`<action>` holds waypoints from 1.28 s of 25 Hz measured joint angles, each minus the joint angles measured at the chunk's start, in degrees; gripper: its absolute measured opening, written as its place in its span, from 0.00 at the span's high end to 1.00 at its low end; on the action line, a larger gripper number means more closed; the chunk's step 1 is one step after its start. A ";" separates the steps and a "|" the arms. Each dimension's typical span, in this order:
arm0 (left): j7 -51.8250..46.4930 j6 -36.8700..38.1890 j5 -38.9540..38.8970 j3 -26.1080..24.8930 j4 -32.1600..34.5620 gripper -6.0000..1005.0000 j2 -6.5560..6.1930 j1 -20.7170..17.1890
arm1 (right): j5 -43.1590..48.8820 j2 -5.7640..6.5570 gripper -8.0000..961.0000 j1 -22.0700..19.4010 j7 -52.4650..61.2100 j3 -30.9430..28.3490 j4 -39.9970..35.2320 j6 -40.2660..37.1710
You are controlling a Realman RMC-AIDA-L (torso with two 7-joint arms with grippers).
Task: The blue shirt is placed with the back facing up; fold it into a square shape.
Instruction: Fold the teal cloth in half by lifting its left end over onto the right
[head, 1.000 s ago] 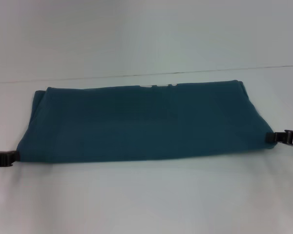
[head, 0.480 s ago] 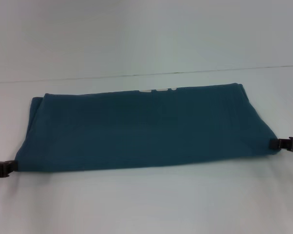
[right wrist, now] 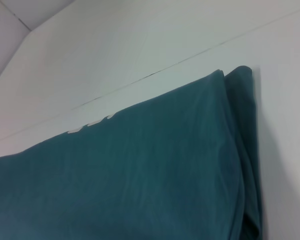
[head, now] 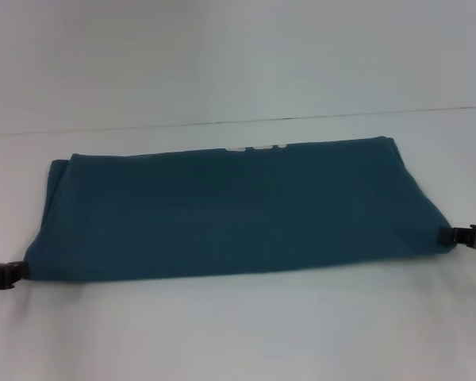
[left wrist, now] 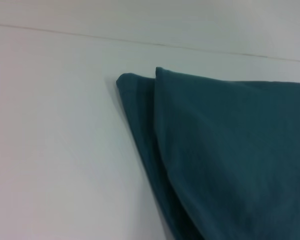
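**Shirt folded to a long band, a claw at each near corner**

White desk (head: 238, 333) fills all three views, with a thin dark seam running across it behind the cloth and a paler surface beyond.

Left claw (head: 6, 275) sits low at the desk's left edge, its dark tip right at the shirt's near-left corner. Its fingers are shut; whether they are clamped on cloth cannot be told, since only a short dark stub shows in the head view. Right claw (head: 464, 236) sits at the right edge, its tip at the near-right corner of the shirt; it is shut too, and whether it is clamped on cloth cannot be told either.

Between them the shirt (head: 230, 210) lies flat across the middle of the desk as a wide, short band, long side running left to right, plain teal face up. Its far edge lies near the seam, just short of it.

The head view shows both claws and the whole band, plus a sliver of white lettering peeking at the middle of the far edge. The left wrist view shows no fingers but reveals the shirt (left wrist: 225, 160) as two stacked layers at its far-left corner, the lower one jutting out past the upper. The right wrist view shows the shirt (right wrist: 140, 180) layered the same way at the far-right corner, and the white lettering (right wrist: 90, 123) more plainly along the far edge.
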State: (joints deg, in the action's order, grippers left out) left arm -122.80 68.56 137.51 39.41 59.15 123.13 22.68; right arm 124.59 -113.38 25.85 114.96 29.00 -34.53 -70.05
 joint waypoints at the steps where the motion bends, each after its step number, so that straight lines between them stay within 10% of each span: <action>1: 0.00 0.00 0.00 0.00 0.00 0.99 0.00 0.00 | -0.06 -0.02 0.90 -0.01 0.00 -0.05 -0.08 0.00; 12: -0.05 5.01 -1.62 -2.08 0.50 0.82 -0.55 1.42 | -2.99 0.43 0.88 -0.45 -2.35 -5.01 -2.50 -3.77; 26: -4.79 10.85 -4.14 -10.12 0.42 0.41 -1.39 0.84 | -8.14 2.69 0.15 1.73 -4.43 -5.64 -3.01 -5.74; 32: -8.94 15.76 -2.68 -11.60 -0.01 0.19 -2.05 0.67 | -6.99 3.60 0.09 4.74 -2.47 -4.21 -3.24 -5.71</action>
State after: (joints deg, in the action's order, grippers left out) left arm -131.74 84.33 134.83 27.81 59.14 121.08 23.35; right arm 117.59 -109.78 30.59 112.49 24.79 -37.78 -75.76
